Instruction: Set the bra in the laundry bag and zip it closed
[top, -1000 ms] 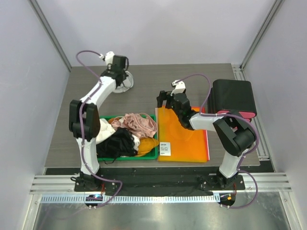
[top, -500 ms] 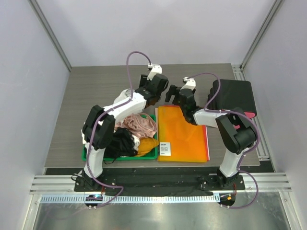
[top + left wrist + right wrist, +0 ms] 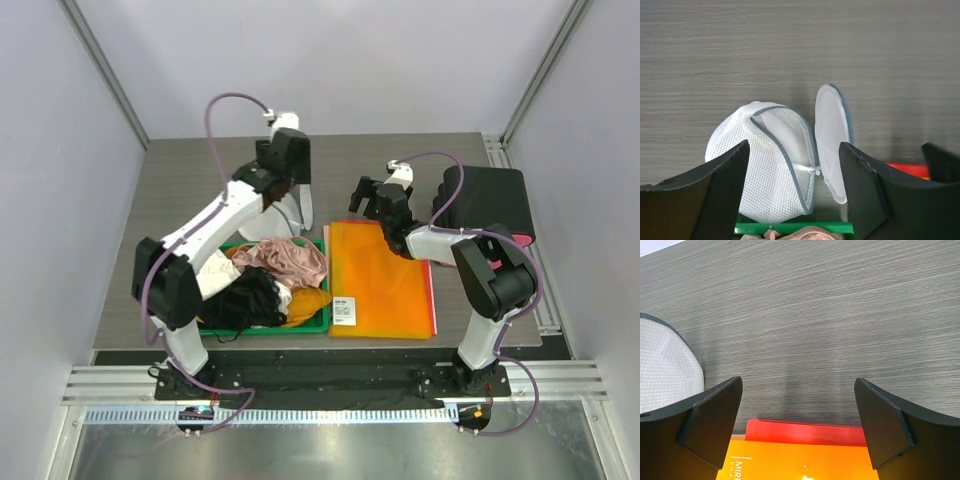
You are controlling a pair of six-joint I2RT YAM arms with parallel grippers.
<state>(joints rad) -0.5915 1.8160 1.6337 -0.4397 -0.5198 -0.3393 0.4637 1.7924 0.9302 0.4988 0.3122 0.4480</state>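
Over laundry bag [image 3: 765, 165], left claw [image 3: 794, 148] agape

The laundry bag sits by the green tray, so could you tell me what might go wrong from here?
The rounded laundry bag rests at the green tray's edge and could roll. Its flap may fall over the opening. The bra lies among other garments, so a grab may drag those along.

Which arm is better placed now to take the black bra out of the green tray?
Left, probably. The left gripper, open, hangs over the laundry bag beside the green tray holding the bra. The right gripper, also open, is beyond the orange folder, farther away.
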